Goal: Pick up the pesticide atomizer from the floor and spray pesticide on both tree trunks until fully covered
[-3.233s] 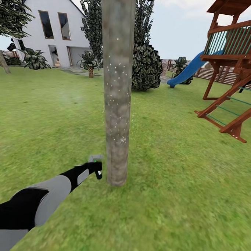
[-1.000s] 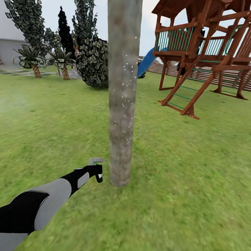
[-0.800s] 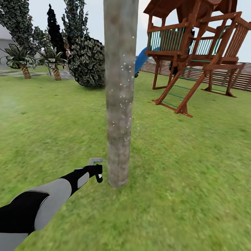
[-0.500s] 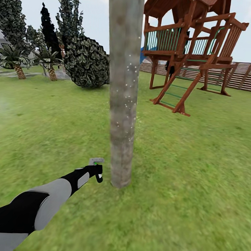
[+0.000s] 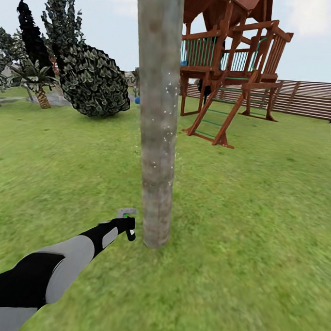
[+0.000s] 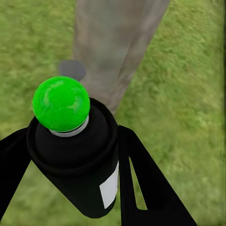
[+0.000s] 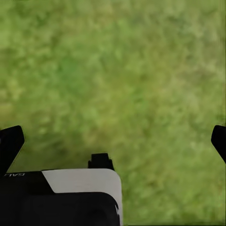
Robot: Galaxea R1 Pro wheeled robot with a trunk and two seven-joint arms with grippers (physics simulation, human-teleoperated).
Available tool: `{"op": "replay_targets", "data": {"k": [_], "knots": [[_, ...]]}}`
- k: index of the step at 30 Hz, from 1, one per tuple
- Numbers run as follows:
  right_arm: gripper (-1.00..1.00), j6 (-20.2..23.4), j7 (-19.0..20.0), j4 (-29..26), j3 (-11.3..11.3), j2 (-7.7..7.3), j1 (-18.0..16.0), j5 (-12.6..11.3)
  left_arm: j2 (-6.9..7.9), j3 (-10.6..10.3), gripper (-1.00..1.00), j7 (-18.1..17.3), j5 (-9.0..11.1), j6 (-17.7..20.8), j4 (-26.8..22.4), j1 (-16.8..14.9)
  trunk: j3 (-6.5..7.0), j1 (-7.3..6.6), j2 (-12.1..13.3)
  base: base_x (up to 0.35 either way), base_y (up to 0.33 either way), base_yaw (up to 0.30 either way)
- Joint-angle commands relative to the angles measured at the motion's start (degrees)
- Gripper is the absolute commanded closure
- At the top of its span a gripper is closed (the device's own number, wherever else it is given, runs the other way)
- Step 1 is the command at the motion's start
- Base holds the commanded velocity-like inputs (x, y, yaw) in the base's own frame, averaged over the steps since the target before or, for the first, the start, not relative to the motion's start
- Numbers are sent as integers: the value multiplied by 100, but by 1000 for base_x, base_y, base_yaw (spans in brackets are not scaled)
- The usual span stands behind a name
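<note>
One pale, mottled tree trunk (image 5: 157,136) rises from the garden lawn in the middle of the head view, dotted with fine white specks. My left gripper (image 5: 129,229) reaches in from the lower left, stopping just short of the trunk's base on its left side. It is shut on the pesticide atomizer (image 5: 126,214). In the left wrist view the atomizer (image 6: 80,160) is a black bottle with a white label and a green ball on top, held between both fingers and aimed at the trunk (image 6: 115,42). My right gripper (image 7: 114,141) hangs open over bare grass.
A red-brown wooden play tower (image 5: 229,67) with a ladder stands behind and to the right of the trunk. A slatted fence (image 5: 305,97) runs behind it. A round dark bush (image 5: 92,79), conifers and a small palm (image 5: 38,83) stand at the back left. Open lawn (image 5: 259,228) lies all around.
The whole view has swung: play tower, bush and fence have slid left in the picture while the trunk stays centred. My left arm and the atomizer keep the same pose.
</note>
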Motion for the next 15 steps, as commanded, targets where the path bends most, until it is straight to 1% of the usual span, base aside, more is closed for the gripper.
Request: {"op": "replay_targets", "data": {"k": [1, 7, 9, 12, 15], "knots": [[-100, -27, -6, 15, 48, 3, -8, -45, 3, -23, 100, -19, 58, 20, -5, -2, -7, 1, -6, 0, 350, -296], [-100, -27, -8, 15, 48, 3, -6, -45, 3, -23, 100, -19, 58, 20, -7, -2, -7, 1, -6, 0, 350, -279], [-100, -27, -9, 15, 49, 3, -8, -45, 3, -23, 100, -19, 58, 20, -7, -2, -7, 1, -6, 0, 350, -160], [-100, -27, -12, 15, 48, 3, -5, -45, 3, -23, 100, -19, 58, 20, -3, -2, -7, 1, -6, 0, 350, -60], [-100, -27, -7, 15, 49, 3, -9, -45, 3, -23, 100, -19, 58, 20, -5, -2, -7, 1, -6, 0, 350, -204]]}}
